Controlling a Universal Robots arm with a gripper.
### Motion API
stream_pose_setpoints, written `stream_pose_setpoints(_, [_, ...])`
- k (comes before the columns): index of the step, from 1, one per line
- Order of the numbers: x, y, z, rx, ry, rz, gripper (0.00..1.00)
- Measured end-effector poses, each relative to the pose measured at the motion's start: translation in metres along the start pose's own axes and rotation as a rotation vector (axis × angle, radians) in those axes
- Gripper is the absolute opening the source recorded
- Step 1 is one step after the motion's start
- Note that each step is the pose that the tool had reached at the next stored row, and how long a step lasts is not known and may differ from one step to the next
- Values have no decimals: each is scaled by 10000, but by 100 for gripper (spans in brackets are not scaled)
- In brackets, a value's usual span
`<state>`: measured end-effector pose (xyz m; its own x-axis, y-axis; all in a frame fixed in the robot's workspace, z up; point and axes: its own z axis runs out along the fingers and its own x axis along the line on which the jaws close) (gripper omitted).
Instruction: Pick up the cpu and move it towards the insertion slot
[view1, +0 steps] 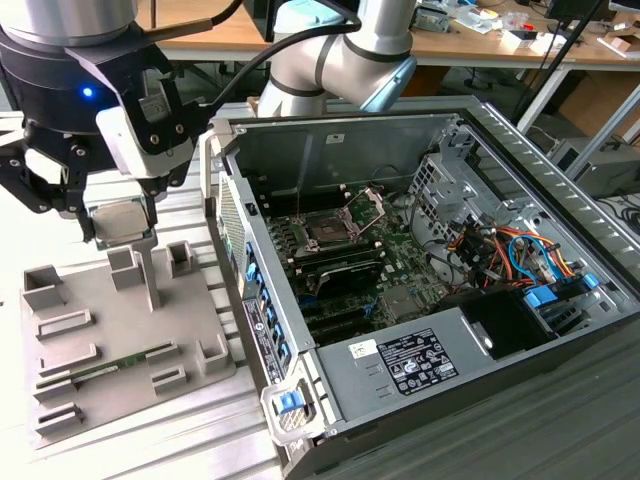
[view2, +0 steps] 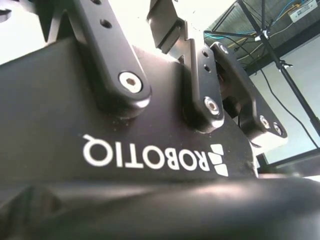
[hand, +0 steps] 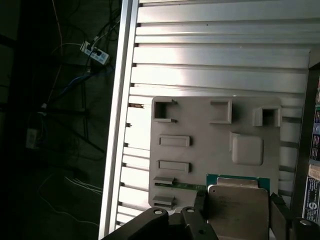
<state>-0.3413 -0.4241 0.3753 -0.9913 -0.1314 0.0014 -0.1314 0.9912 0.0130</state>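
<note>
Ribbed aluminium bench (view1: 190, 420) carries your grey tray (view1: 110, 350) and the open computer case (view1: 560, 170). Your gripper (view1: 118, 222) is clamped on the cpu (view1: 120, 220), raised above the tray, well apart from the insertion slot (view1: 327, 230). Cluttered desks (view1: 480, 30) stand behind.

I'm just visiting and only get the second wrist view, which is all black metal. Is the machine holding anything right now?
Observer: Yes. In the exterior view, the end effector grips the cpu, lifted above a grey tray.
Operator: Where is the place it goes?
Observer: The insertion slot lies inside the open computer case, to the exterior view's right of the tray, its bracket hinged open.
</note>
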Motion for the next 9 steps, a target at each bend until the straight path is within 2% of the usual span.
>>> stream_pose_setpoints(9, [-58, -8, 0, 0, 0, 0, 55])
